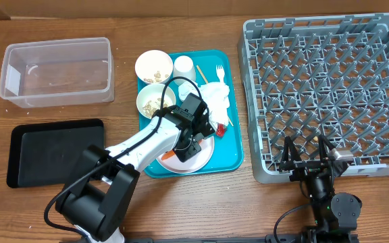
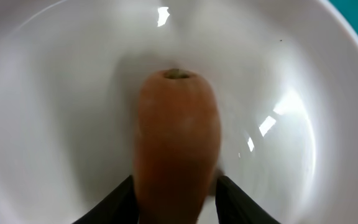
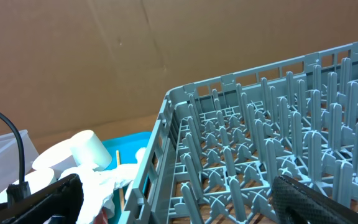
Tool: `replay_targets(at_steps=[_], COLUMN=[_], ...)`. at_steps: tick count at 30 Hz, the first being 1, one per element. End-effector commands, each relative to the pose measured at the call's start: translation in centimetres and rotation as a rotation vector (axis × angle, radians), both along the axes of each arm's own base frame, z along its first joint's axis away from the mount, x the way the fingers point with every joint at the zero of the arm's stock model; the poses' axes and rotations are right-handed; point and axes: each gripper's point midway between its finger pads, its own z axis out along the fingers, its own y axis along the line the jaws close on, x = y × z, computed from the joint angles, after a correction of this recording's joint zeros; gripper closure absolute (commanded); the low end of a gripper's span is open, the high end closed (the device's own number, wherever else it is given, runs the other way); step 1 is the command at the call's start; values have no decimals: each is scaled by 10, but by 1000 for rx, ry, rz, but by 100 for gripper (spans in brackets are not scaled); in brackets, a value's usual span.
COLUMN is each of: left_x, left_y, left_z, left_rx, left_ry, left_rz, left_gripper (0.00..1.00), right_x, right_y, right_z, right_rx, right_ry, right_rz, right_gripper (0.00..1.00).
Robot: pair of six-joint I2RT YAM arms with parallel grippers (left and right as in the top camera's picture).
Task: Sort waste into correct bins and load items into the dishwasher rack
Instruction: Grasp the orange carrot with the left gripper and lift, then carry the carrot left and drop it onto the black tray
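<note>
Because the orange carrot [image 2: 178, 143] is waste lying on a dish that must end up in the rack, the left claw [image 2: 176, 202] is down on the large round pale plate [image 2: 55, 93]. Its two black fingers [image 2: 114, 202] are closing on the carrot's flanks, across its width, not yet pinching it. We judge this to be the pick that frees the plate for loading. That plate sits at the six o'clock end of the teal rectangular serving tray [image 1: 229, 152]. Two small white bowls [image 1: 154, 66] with pale grainy scraps and the small white cup [image 1: 183, 65] are toward twelve. The crumpled white paper napkin [image 1: 218, 101] and the small red wrapper [image 1: 218, 128] lie at about three. The clear rectangular plastic tub [image 1: 56, 44] stands at ten o'clock from the tray. The shallow black rectangular tray [image 1: 53, 152] stands at eight, both on the left arm's side, so we expect the carrot to go to one of them. The large square grey plastic grid rack [image 1: 248, 101] fills the worktop [image 1: 181, 202] at three o'clock, with nothing on its pegs. The right claw [image 1: 306, 154] waits at the rack's six o'clock rim with its fingers spread wide and holding nothing. We think it is placed there to take the dishes.
</note>
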Motion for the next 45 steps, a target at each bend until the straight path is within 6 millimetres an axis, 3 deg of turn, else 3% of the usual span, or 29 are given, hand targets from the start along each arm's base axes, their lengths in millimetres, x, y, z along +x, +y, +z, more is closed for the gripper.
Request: replay_targets(at_steps=[1,5,12,20,24,28,30,34,35,40,45], left_x=[-11,-5,12,37,54,67,72,73,70,51,23], left_y=[9,17,10,2,19,60,91,165,194,260,299], left_z=[-12,-11,6,71,113,147,160,178,182,177,148], left_rx=[26,67,42,-1,-40,-70,-93,-129,-140,-233,-252], left_ry=[40,11,-24,-44,-59,-81,-99,-126,-128,-29,72], left_rz=[18,63,215,372,522,708,842,1156,1296,1715,2021], left_gripper=[73,96,96,96,96,96,96,96,96,96,96], right_x=[1,1,1,1,1,1,1,1,1,1,1], right_y=[-3,-3,-3,-3,-3,-3,-3,-3,-3,-3,-3], right_z=[-3,-3,-3,-3,-3,-3,-3,-3,-3,-3,-3], right_rx=[-1,-1,-1,-1,-1,-1,-1,-1,-1,-1,-1], right_ry=[-1,-1,-1,-1,-1,-1,-1,-1,-1,-1,-1], right_rz=[-13,-13,-13,-13,-13,-13,-13,-13,-13,-13,-13], right_gripper=[0,0,0,0,0,0,0,0,0,0,0])
